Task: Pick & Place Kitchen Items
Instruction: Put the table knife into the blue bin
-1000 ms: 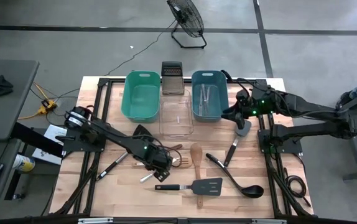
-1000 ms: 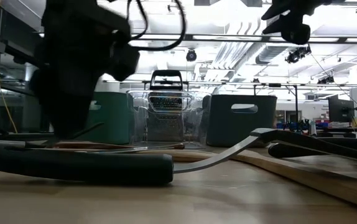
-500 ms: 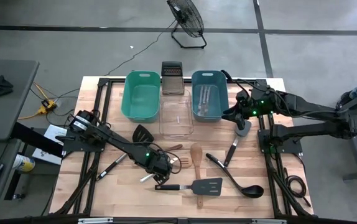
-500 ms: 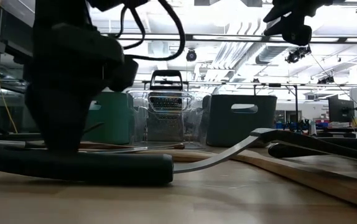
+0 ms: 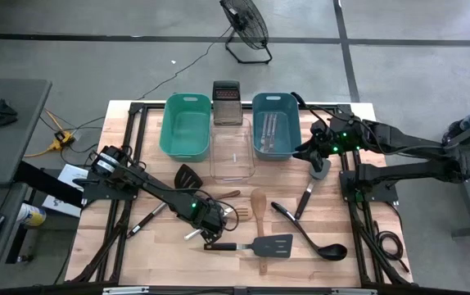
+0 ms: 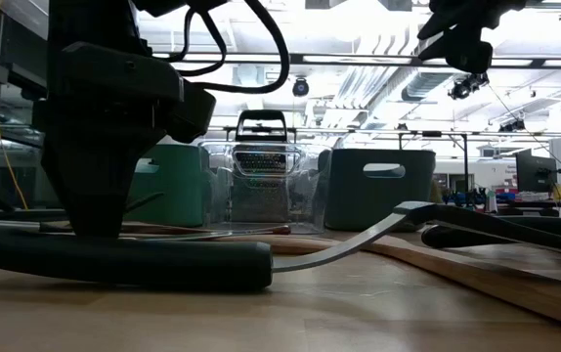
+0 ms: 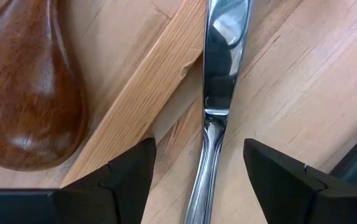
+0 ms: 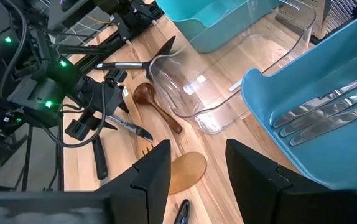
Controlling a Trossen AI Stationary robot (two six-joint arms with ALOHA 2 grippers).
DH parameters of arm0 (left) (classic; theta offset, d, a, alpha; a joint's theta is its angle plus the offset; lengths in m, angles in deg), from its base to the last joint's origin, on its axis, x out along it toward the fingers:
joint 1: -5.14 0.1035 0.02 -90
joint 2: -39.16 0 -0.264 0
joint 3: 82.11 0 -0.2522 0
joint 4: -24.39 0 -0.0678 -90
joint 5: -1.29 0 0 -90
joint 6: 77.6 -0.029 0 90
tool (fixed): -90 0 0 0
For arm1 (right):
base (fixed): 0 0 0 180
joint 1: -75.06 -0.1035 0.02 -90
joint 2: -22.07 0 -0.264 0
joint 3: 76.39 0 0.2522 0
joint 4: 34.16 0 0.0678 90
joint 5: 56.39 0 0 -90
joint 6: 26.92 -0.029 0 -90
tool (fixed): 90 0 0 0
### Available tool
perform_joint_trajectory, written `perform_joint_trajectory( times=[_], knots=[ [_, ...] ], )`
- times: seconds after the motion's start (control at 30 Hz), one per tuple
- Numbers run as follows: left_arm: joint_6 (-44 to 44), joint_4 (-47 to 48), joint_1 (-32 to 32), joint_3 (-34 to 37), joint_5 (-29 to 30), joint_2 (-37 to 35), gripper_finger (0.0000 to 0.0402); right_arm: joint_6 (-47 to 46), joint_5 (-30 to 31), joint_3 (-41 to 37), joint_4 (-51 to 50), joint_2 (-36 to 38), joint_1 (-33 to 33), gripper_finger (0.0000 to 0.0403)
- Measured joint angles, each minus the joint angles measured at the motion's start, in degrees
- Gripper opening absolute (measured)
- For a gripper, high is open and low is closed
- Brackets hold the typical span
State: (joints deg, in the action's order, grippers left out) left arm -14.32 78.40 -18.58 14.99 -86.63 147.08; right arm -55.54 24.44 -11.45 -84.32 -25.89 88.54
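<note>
The left end effector (image 5: 210,223) is hanging low over the near middle of the counter (image 5: 358,270). Its two fingers (image 7: 125,174) are standing open, one on each side of a silver knife (image 7: 219,93). The knife is lying flat on the wood, and the fingers are not pinching it yet. I think the arm is sitting this low so the fingers can close on the thin handle. A flat metal thing is hard to lift, so the fingers have to get right down to the wood.

A brown spoon (image 7: 26,87) and a pale wooden handle (image 7: 141,106) are lying just beside the knife. They are very near, so the fingers could bump them.

More tools are waiting on the counter. A wooden spatula (image 5: 258,205) is lying to the right of the left end effector. A black turner (image 5: 259,244) is lying nearer, and a black ladle (image 5: 313,240) is lying to the right of it. Another black turner (image 5: 187,174) is lying on the left, farther back.

Three tubs are sitting at the far side. The teal tub (image 5: 186,124) is on the left, the clear tub (image 5: 232,154) is in the middle, and the blue tub (image 5: 271,124) is on the right. Silver cutlery (image 8: 328,112) is lying in the blue tub, so I think the knife belongs there too. A steel grater (image 5: 226,102) is standing behind the clear tub.

The right end effector (image 5: 318,160) is waiting up high, near the blue tub. Its fingers (image 8: 150,177) are standing apart and holding nothing.
</note>
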Motion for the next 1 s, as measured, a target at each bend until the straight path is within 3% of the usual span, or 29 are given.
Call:
perform_joint_trajectory(
  times=[1.0],
  knots=[
    [0.2, 3.0, 0.0, 0.0, 2.8, 1.7, 0.0244, 0.0, 0.0, 0.0, 0.0, 0.0, 0.0, 0.0146]
  ],
)
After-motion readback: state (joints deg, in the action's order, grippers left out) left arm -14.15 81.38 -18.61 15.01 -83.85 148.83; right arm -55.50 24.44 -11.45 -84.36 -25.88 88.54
